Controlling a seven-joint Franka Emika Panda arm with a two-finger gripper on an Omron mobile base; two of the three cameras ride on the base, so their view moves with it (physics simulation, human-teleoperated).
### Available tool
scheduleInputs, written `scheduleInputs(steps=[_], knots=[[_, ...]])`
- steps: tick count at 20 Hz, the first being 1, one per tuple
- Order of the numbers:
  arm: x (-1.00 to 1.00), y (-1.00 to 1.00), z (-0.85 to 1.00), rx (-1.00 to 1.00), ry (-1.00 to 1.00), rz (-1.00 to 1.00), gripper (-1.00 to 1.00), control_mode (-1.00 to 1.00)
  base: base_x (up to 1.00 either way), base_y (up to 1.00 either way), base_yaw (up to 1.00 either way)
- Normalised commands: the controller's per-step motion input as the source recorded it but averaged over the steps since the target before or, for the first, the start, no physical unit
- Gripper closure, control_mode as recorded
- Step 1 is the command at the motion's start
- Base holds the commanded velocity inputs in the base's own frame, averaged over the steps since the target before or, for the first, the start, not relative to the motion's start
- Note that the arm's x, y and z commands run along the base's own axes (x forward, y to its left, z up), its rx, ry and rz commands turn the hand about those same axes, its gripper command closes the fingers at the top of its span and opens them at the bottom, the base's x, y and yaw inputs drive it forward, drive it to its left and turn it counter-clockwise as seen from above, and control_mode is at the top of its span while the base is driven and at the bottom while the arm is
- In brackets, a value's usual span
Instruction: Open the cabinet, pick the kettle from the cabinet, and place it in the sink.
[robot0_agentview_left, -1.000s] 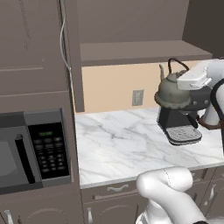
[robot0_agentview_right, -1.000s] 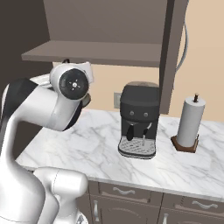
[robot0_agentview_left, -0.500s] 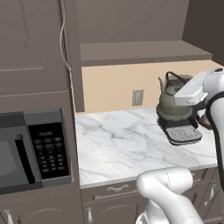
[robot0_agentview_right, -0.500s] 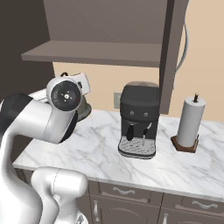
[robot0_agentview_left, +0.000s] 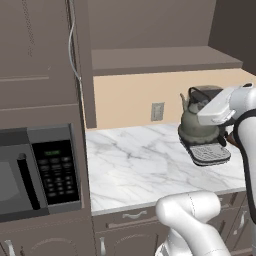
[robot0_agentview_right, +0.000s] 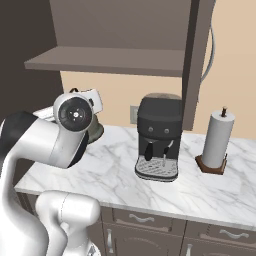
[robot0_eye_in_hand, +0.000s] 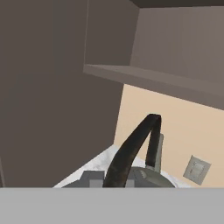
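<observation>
Kettle (robot0_agentview_left: 196, 126) hangs by its black handle beneath the closed hand (robot0_agentview_left: 216, 111).

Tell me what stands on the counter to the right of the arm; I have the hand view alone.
Observer: A black coffee machine stands on the white marble counter, out of your frame.
Operator: Report anything beyond it.
Observer: A paper towel roll on a dark wooden holder stands to its right.
Operator: Say whether the kettle rests on the counter.
Observer: It does not; in the left base view the kettle hangs above the marble from the gripper, shut on its black loop handle.
</observation>
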Motion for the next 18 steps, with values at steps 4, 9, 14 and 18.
scheduleInputs(steps=[4, 9, 14, 18], knots=[[0.0, 0.0, 0.0, 0.0, 0.0, 0.0, 1.0, -1.0, 0.0, 0.0, 0.0], [0.0, 0.0, 0.0, 0.0, 0.0, 0.0, 1.0, -1.0, 0.0, 0.0, 0.0], [0.0, 0.0, 0.0, 0.0, 0.0, 0.0, 1.0, -1.0, 0.0, 0.0, 0.0], [0.0, 0.0, 0.0, 0.0, 0.0, 0.0, 1.0, -1.0, 0.0, 0.0, 0.0]])
